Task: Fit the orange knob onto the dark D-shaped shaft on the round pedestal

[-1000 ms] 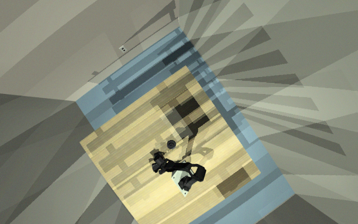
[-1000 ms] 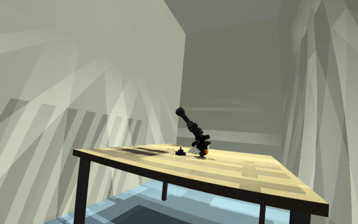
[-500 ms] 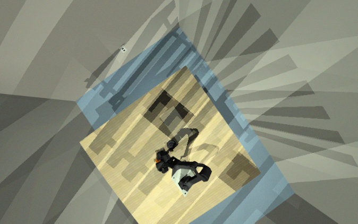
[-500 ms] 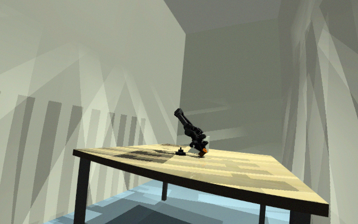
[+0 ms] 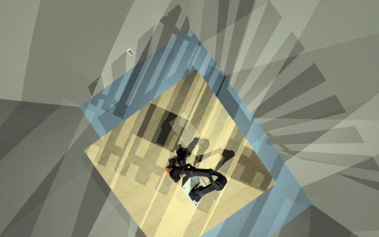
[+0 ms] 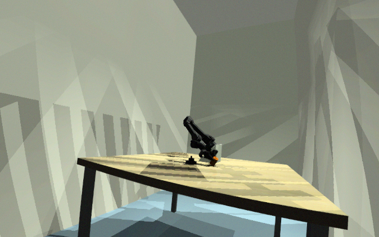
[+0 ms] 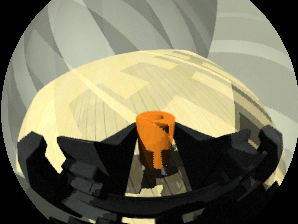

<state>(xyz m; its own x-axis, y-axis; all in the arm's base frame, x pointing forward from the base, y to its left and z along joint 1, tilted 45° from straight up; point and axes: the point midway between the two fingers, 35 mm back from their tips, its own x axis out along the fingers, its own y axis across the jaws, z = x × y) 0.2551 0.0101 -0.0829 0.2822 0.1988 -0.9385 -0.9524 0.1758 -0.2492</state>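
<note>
The orange knob (image 5: 168,170) (image 6: 215,159) (image 7: 155,137) is between the fingertips of my gripper (image 5: 169,170) (image 6: 213,160) (image 7: 154,125), which is shut on it. In the wrist view a round opening shows in the knob's end; its flat side cannot be made out. In the exterior view the knob looks tilted and low over the table; whether it touches the table is unclear. The dark round pedestal (image 5: 181,152) (image 6: 191,161) stands upright on the table, a short way to the side of the knob and apart from it. Its thin shaft points up, with nothing on it.
The arm's base stands on a pale plate (image 5: 188,188) on the wooden table (image 5: 121,174) (image 6: 270,179). The arm's elbow bends out over the side away from the knob. Part of the arm lies close beside the pedestal in the top view. Shadow patches cross the table.
</note>
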